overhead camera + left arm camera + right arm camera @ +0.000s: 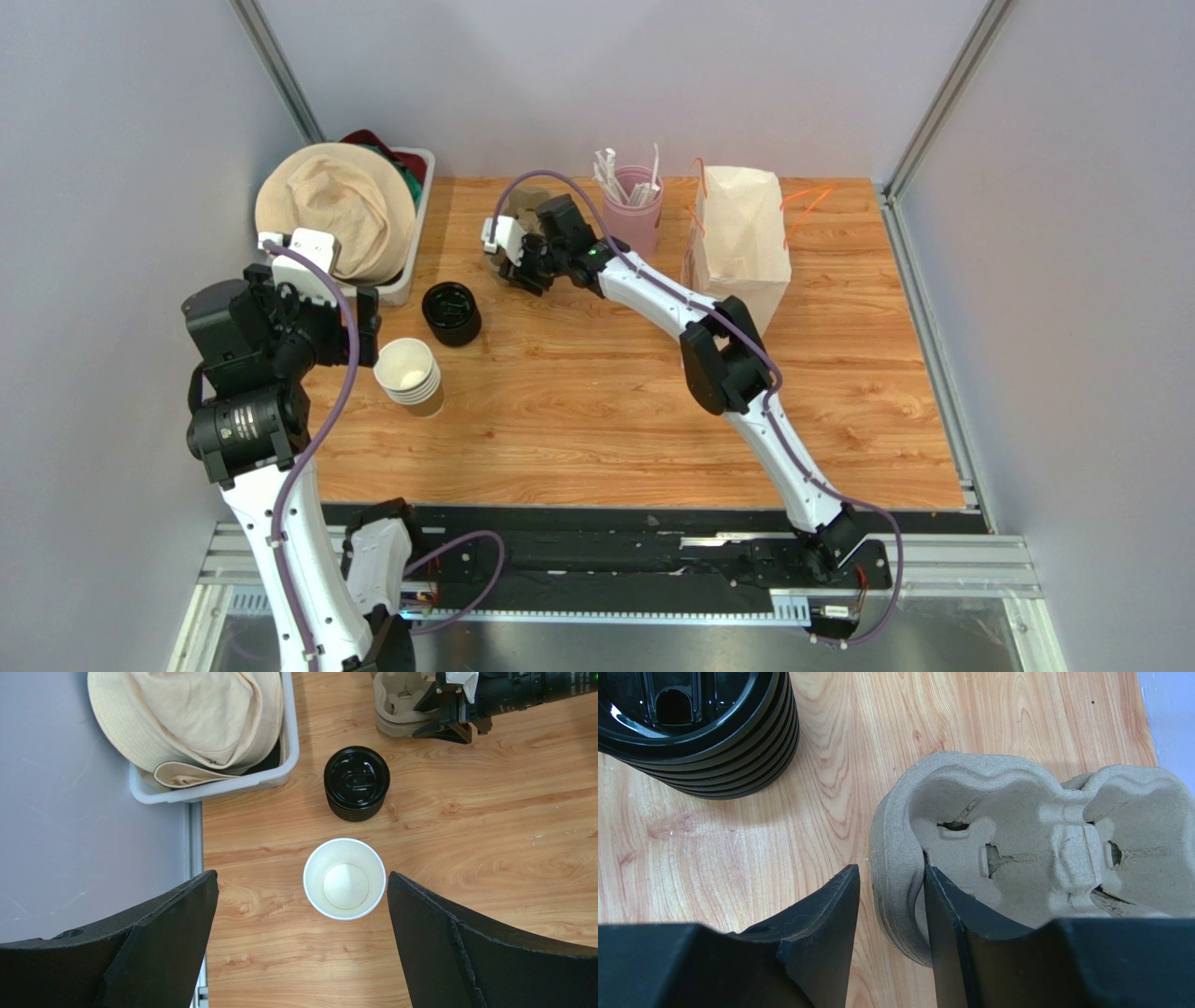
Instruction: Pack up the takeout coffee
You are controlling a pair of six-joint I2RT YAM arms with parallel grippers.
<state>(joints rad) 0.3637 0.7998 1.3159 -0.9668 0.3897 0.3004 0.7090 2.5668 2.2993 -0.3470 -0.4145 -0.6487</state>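
**Student:** What does the overhead view label?

**Instructor:** Centre: the wooden table. Upper left: a white bin holding a beige bucket hat. Upper centre: a pink cup of white sticks, with an upright kraft paper bag just to its right. Left of centre: a stack of black lids. Below the lids, near but apart, stands a nested stack of kraft paper cups, white inside.

**Student:** Where is the takeout coffee cup?

**Instructor:** The only paper cups shown are that nested stack, left of centre on the table. Whether its top cup is the one meant cannot be told.

**Student:** And the left gripper?

**Instructor:** In the left wrist view, the left gripper hangs above the nested stack. Its two fingers are spread wide, one at each lower corner of the frame, and they touch nothing.

**Student:** And the right gripper?

**Instructor:** In the right wrist view, the right gripper straddles the left wall of a moulded pulp cup carrier, which lies on the table at centre right. One finger sits inside a cup well against that wall. The other finger stands outside it, with a sliver of wood showing between finger and pulp. The jaws are narrowed but not clamped. The lids fill the upper left of that frame.
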